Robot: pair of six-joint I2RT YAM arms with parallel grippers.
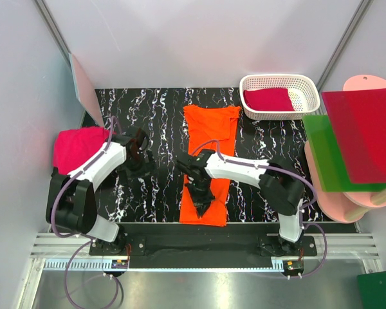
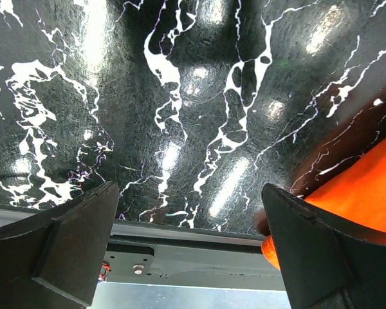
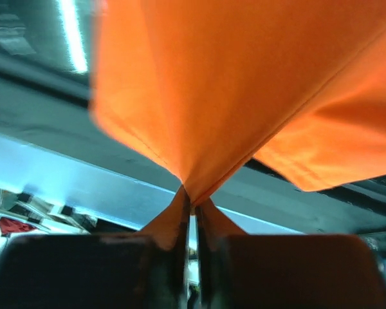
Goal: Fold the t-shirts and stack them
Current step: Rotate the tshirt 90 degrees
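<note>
The right fingers (image 3: pixel 164 228) are pinched tight on a fold of the orange t-shirt (image 3: pixel 231 84), with only the cloth between them; from the tips the fabric fans up and away in a taut peak, and a looser flap hangs off to their right; behind the pinch runs a pale metal rail (image 3: pixel 64 183), blurred. Seen from above, these fingers point down onto the nearer part of the shirt, which lies lengthwise on the worktop (image 1: pixel 161 116); its hem sits just nearer than the fingers, and its collar and short sleeves lie well beyond them.

The left fingers (image 2: pixel 58 244) stand spread wide apart with nothing between them; the gap shows the black, white-veined worktop and the grey rail along its front edge; past the right-hand finger a corner of the orange cloth shows, though whether it touches that finger I cannot tell; from above, these fingers hover to the left of the shirt's long edge, apart from it.

Further out, left of the left fingers, a magenta t-shirt (image 1: pixel 77 148) lies crumpled at the worktop's left edge. Far beyond the right fingers and to their right, a white basket (image 1: pixel 309 87) sits at the back corner with a crimson t-shirt (image 1: pixel 267 100) lying inside it; to the right of the basket, a green sheet (image 1: pixel 328 161) and a red sheet (image 1: pixel 367 135) overlap on top of pale pink boards (image 1: pixel 367 84).
</note>
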